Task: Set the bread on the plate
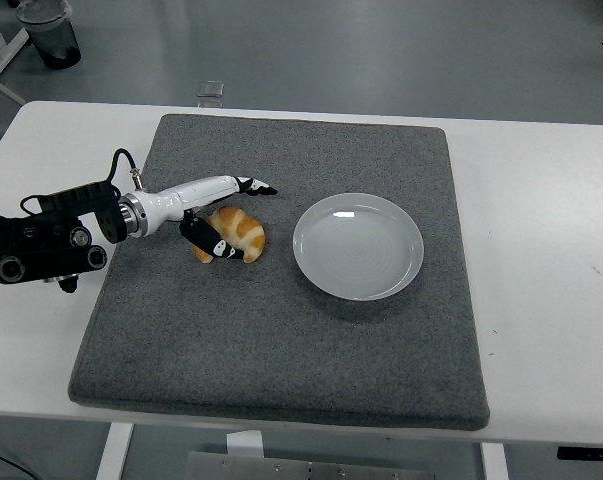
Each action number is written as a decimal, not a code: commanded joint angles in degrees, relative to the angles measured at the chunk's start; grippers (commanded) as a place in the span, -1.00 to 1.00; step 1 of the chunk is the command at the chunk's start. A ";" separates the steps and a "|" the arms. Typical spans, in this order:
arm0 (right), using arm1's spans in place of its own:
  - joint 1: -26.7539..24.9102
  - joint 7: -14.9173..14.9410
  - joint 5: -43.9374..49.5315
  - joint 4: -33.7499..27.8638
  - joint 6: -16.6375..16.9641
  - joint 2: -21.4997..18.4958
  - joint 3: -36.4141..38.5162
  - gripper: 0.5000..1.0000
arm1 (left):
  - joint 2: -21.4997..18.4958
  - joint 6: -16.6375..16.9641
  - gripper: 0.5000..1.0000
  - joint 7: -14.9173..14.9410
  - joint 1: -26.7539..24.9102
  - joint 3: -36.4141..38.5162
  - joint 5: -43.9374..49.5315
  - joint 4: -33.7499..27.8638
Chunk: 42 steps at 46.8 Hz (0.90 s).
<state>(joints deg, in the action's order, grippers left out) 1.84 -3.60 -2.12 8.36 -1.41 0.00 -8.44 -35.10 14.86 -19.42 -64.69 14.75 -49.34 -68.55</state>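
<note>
We see the left arm [51, 235] entering from the picture's left edge at about 9 o'clock and reaching across the white table [541, 200] onto the grey felt mat [281, 340]. The arm's black housing lies over the table's bare strip beside the mat's left edge; from it a white forearm section runs toward 3 o'clock, tilted slightly upward in the picture.

The left hand [213, 205] is set around the croissant [237, 232]. We note the long fingers [249, 184] extended nearly straight, passing above the pastry at its 12 o'clock side, their black tips pointing toward the plate. The thumb [205, 237] angles down toward 5 o'clock and lies against the croissant's left end. The span between thumb and fingers is wide, with the pastry partly between them. We cannot tell whether the fingers press on the bread; the grasp does not look closed.

The croissant rests on the mat, left of centre, its golden curved body lying flat. The white round plate [358, 246] sits on the mat at the croissant's 3 o'clock, near but apart from it.

At 11 o'clock, off the table, a dark bin [49, 32] stands on the floor.
</note>
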 commanded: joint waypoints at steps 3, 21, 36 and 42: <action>0.00 0.00 0.01 -0.01 0.01 0.00 0.00 0.72 | 0.12 -0.01 0.81 -0.45 0.53 0.01 0.03 0.44; 0.00 0.00 0.01 -0.01 0.01 0.00 0.00 0.72 | 0.12 0.17 0.33 -0.45 0.62 0.10 -0.05 0.79; 0.00 0.00 0.01 -0.01 0.01 0.00 0.00 0.72 | 0.04 0.17 -1.00 -0.88 0.09 0.01 0.03 0.79; 0.00 0.00 0.01 -0.01 0.01 0.00 0.00 0.72 | -0.14 0.17 -1.00 -2.03 -0.35 0.01 0.03 0.79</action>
<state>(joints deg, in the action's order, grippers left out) 1.85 -3.60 -2.10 8.35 -1.41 0.00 -8.44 -35.09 15.02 -21.22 -64.86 14.76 -49.31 -67.76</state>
